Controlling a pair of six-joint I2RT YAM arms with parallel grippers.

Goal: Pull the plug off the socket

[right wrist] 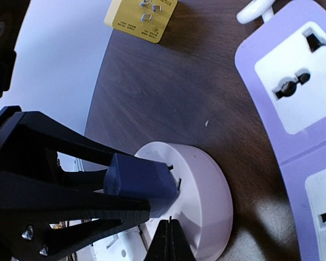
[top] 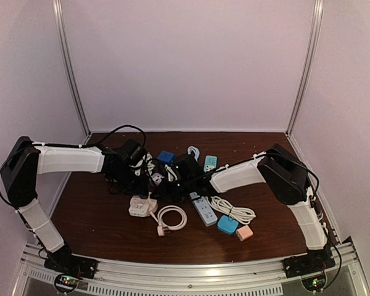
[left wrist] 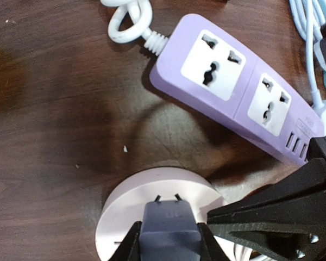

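A round white socket lies on the dark wooden table, with a blue plug standing at its face. The plug's two metal prongs show bare between its body and the socket. My left gripper is shut on the plug's sides. In the right wrist view the same plug sits between the left arm's black fingers, over the socket. My right gripper is shut, its tips pressed together against the socket's rim. In the top view both grippers meet at the cluttered middle.
A purple power strip with a white cable lies just beyond the socket. A yellow adapter rests further off. A white power strip, coiled white cables, and blue and pink adapters lie nearer the front.
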